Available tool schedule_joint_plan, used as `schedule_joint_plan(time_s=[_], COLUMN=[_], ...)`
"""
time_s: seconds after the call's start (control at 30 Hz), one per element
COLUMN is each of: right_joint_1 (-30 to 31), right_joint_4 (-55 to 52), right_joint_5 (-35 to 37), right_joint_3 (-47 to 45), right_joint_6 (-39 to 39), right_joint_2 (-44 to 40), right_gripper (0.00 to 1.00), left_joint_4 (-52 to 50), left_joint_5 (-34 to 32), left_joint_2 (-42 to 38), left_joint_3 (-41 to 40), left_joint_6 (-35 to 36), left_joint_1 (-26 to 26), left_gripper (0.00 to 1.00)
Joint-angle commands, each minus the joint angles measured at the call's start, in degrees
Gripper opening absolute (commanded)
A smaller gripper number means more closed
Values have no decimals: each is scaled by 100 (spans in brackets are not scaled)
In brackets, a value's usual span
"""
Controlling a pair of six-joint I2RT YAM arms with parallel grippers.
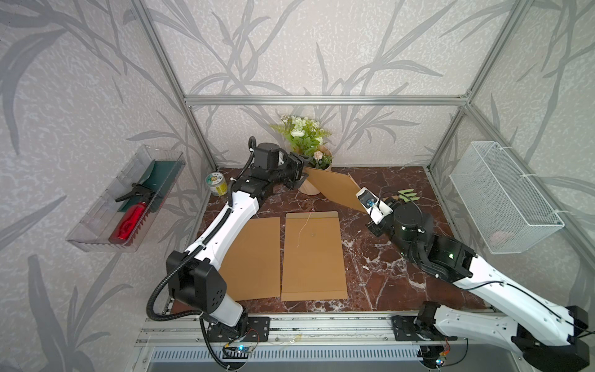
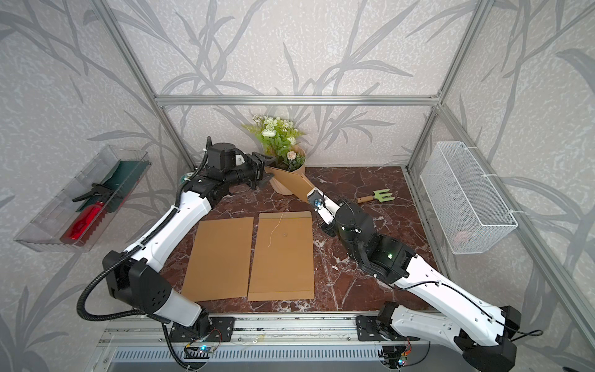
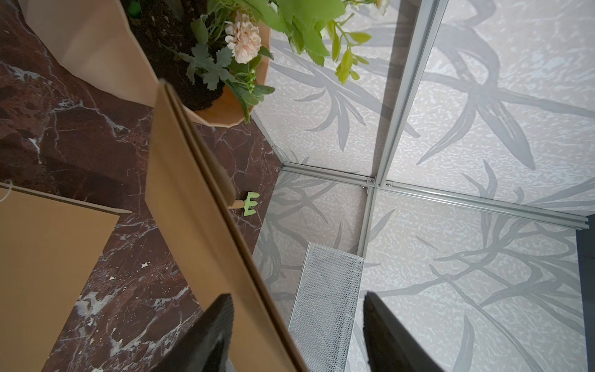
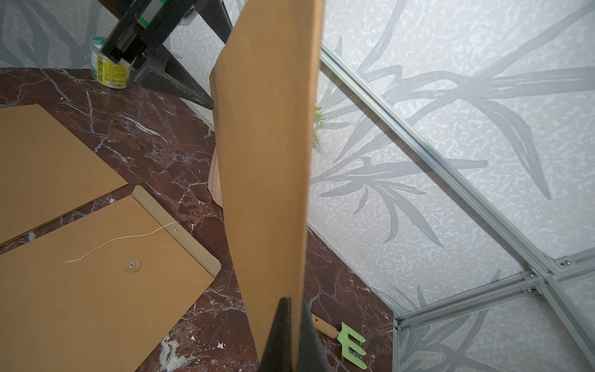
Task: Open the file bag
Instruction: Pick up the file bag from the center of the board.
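Observation:
A brown kraft file bag (image 1: 331, 185) hangs on edge in the air in front of the flower pot, between my two grippers. My right gripper (image 4: 294, 309) is shut on one end of this bag (image 4: 267, 145). My left gripper (image 3: 297, 299) is open at the other end. The bag's edge (image 3: 193, 209) runs between its jaws, close to one finger (image 3: 222, 319) and well apart from the other. Two more file bags lie flat on the table. One (image 1: 314, 254) has its flap lifted and a loose white string; the other (image 1: 254, 257) is plain and partly under my left arm.
A potted flower plant (image 1: 310, 151) stands at the back, right behind the held bag. A small tin (image 1: 216, 183) is at the back left and a green hand fork (image 1: 408, 195) at the back right. A wire basket (image 1: 505, 196) and a clear tray (image 1: 96, 232) hang on the side walls.

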Motion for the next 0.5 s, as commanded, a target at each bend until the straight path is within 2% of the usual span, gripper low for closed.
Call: schedule_joint_plan(time_s=[0.0,0.2,0.47], right_joint_1=[75,148,217], right_joint_4=[332,437,732], right_joint_5=[112,163,280], right_joint_3=[180,162,112], right_joint_6=[-83,-182,-435], right_joint_2=[36,40,1], right_gripper=[0,0,0], left_joint_4=[327,530,732], left_joint_5=[149,222,297], left_joint_2=[-38,12,28], left_joint_3=[8,-2,-69], left_joint_6=[-222,-285,-378], left_joint_1=[-31,-38,-72], left_gripper=[61,46,33])
